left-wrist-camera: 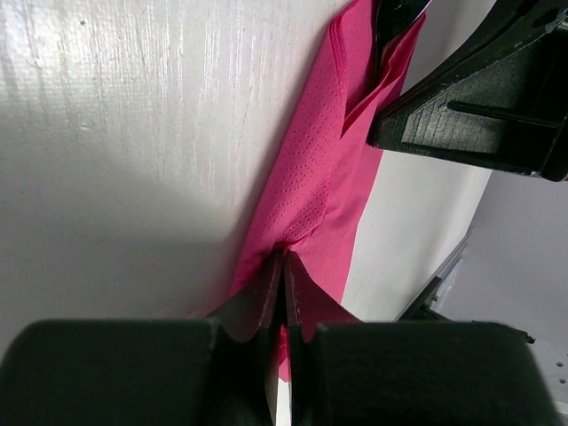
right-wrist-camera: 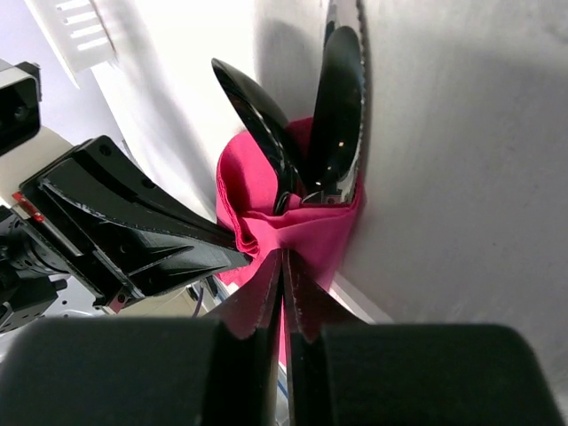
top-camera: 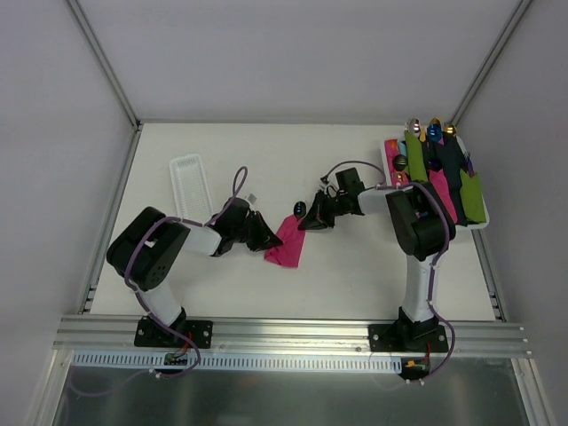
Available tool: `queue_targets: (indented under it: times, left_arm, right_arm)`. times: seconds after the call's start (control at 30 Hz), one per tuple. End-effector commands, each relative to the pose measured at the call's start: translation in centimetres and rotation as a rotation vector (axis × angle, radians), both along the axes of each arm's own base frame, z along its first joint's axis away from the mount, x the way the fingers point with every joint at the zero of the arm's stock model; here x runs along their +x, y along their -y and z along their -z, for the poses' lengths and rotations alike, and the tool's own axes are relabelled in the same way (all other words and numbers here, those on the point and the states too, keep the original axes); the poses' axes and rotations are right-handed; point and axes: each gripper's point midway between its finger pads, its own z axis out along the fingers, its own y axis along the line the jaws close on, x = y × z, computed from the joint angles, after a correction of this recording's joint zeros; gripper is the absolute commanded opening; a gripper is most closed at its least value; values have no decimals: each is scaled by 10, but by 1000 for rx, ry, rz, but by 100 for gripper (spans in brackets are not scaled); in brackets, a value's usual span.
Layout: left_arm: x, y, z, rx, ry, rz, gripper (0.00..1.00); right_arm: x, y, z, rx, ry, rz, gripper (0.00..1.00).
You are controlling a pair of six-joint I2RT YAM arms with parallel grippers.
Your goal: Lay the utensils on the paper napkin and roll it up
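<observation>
The magenta paper napkin (top-camera: 287,241) lies near the middle of the table, partly folded over the utensils. My left gripper (top-camera: 264,238) is shut on its left edge; the left wrist view shows the pink paper (left-wrist-camera: 324,177) pinched between the tips (left-wrist-camera: 284,257). My right gripper (top-camera: 312,220) is shut on the napkin's other side (right-wrist-camera: 311,232), seen at the tips (right-wrist-camera: 284,255). Black utensils (right-wrist-camera: 333,111), a spoon bowl and a serrated knife among them, stick out of the pink fold. One dark head (top-camera: 300,209) shows in the top view.
A narrow white ridged tray (top-camera: 192,185) lies at the back left. A white tray (top-camera: 480,222) at the right holds several green, pink and black rolled napkins with silver, blue and gold heads. The two grippers are very close together.
</observation>
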Motion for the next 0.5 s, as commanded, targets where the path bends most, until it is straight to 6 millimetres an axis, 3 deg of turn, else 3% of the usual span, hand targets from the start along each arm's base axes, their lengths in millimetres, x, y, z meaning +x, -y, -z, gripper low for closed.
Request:
queue_targets:
  times: [0.0, 0.23, 0.47]
  left_arm:
    - [-7, -29, 25, 155, -11, -8, 0]
    - [9, -9, -32, 59, 137, 50, 0]
    - [11, 12, -56, -4, 160, 94, 0]
  right_arm:
    - [-4, 2, 12, -66, -8, -31, 5]
    - [-6, 2, 13, -94, 5, -54, 4]
    - [-11, 2, 18, -119, -4, -70, 2]
